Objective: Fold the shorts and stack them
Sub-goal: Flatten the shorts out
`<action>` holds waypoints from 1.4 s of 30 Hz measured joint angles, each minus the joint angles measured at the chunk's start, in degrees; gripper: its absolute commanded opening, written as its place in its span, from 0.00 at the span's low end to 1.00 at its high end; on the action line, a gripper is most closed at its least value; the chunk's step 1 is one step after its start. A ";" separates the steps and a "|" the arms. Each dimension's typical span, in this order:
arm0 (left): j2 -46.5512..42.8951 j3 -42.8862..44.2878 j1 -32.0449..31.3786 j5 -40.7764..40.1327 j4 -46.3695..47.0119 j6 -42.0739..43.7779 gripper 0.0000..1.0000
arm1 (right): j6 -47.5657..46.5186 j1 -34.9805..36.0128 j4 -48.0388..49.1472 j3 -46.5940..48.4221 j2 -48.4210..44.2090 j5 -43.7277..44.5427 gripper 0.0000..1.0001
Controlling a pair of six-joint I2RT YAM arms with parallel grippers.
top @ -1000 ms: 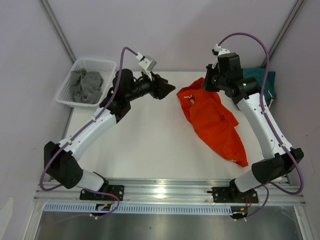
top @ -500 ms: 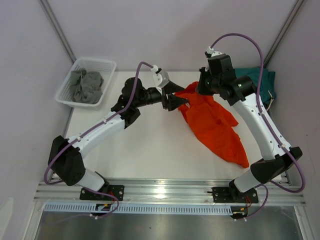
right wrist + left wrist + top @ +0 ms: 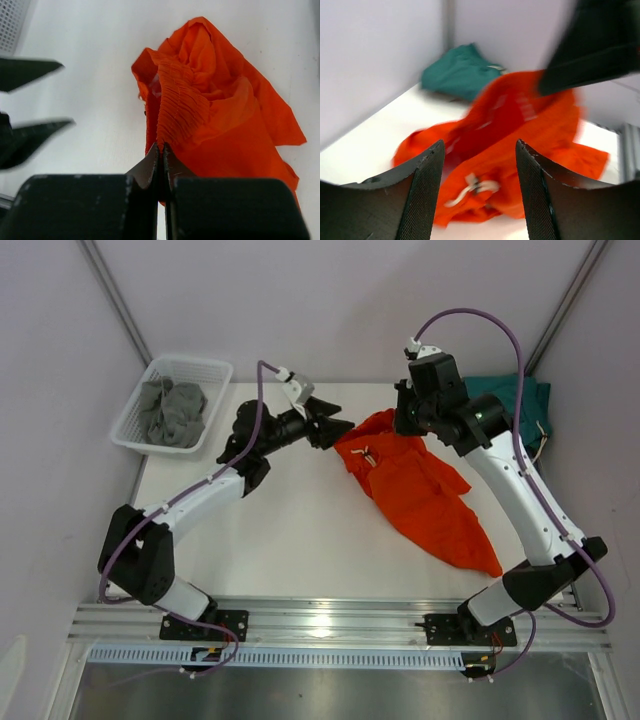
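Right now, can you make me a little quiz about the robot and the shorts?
1. True or false: the right tool is shut on the orange shorts.
2. Pick one. The left tool is: A) open, B) shut on the orange shorts, C) out of sight.
3. Fill in the gap: the teal shorts lie at the far ____ corner of the table.

Key: 1 true; 2 A; 3 right.
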 measured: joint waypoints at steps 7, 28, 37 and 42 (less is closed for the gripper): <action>1.05 -7.28 5.46 -1.40 1.79 -5.05 0.58 | -1.25 0.04 0.85 -9.27 -8.70 1.90 0.00; 12.15 -0.74 4.46 1.16 -9.70 -7.89 0.71 | -3.52 2.93 2.14 -21.09 -21.07 3.91 0.00; 8.35 -10.43 1.84 -3.63 -8.81 -8.83 0.71 | -3.52 2.97 2.32 -21.53 -21.09 4.15 0.00; 8.81 -10.40 1.75 -7.13 -9.29 -8.92 0.69 | -3.52 2.97 2.38 -21.53 -21.55 4.11 0.00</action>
